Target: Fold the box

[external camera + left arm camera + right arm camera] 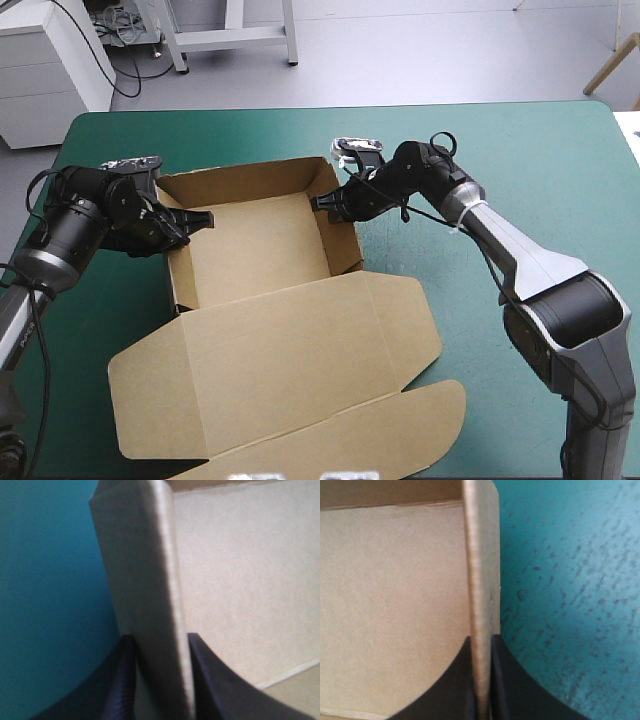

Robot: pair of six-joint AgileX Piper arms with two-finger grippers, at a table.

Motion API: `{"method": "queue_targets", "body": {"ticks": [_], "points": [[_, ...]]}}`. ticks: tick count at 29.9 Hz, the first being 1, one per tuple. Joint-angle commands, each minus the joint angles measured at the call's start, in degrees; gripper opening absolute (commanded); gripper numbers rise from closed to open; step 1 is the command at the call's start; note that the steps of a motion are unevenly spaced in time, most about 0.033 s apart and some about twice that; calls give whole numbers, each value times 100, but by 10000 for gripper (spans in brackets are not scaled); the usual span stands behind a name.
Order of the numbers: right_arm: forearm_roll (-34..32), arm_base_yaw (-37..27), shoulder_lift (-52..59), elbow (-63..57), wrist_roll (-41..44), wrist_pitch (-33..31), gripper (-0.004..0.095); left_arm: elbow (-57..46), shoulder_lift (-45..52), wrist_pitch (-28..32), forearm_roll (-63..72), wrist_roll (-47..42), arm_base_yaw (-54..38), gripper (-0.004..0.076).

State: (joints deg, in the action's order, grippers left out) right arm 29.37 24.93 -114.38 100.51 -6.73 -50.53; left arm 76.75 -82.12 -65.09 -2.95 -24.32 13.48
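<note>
The brown box (255, 245) stands as an open tray at the table's middle, walls raised, with its lid (290, 375) lying flat toward the near edge. My left gripper (190, 222) is closing on the box's left wall; in the left wrist view that wall (145, 595) rises between the black fingers (125, 680). My right gripper (330, 203) is shut on the box's right wall near its far corner. The right wrist view shows the wall's edge (479, 605) pinched between the fingers (507, 685), the box floor (395, 605) on one side.
Teal-green cover (500, 160) lies bare to the right of the box and along the far edge. The flat lid with its tuck flap (380, 430) reaches close to the table's near edge.
</note>
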Motion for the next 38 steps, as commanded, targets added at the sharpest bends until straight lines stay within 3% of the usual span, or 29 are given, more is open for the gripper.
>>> {"method": "queue_targets", "body": {"ticks": [1, 3, 8, 12, 19, 27, 38], "points": [[715, 61, 390, 180, 146, 40, -18, 168, 156, 194, 0, -163, 70, 70], [715, 61, 390, 180, 193, 26, -18, 168, 156, 147, -191, -242, 70, -8], [448, 61, 534, 190, 170, -32, -18, 168, 86, 77, -705, -451, 70, -10], [-515, 40, 845, 190, 410, -115, -18, 220, -116, 308, -626, -422, 70, -10], [-2460, 14, 1308, 190, 1150, -835, -19, 1038, -913, 32, -102, 112, 172, -10], [-2832, -290, 1328, 180, 1181, -1819, -19, 2496, -1914, -359, -46, 381, 745, -10], [-3154, -364, 1067, -586, 1389, -1817, -19, 2930, -2772, -773, 34, 896, 992, -10]]}}
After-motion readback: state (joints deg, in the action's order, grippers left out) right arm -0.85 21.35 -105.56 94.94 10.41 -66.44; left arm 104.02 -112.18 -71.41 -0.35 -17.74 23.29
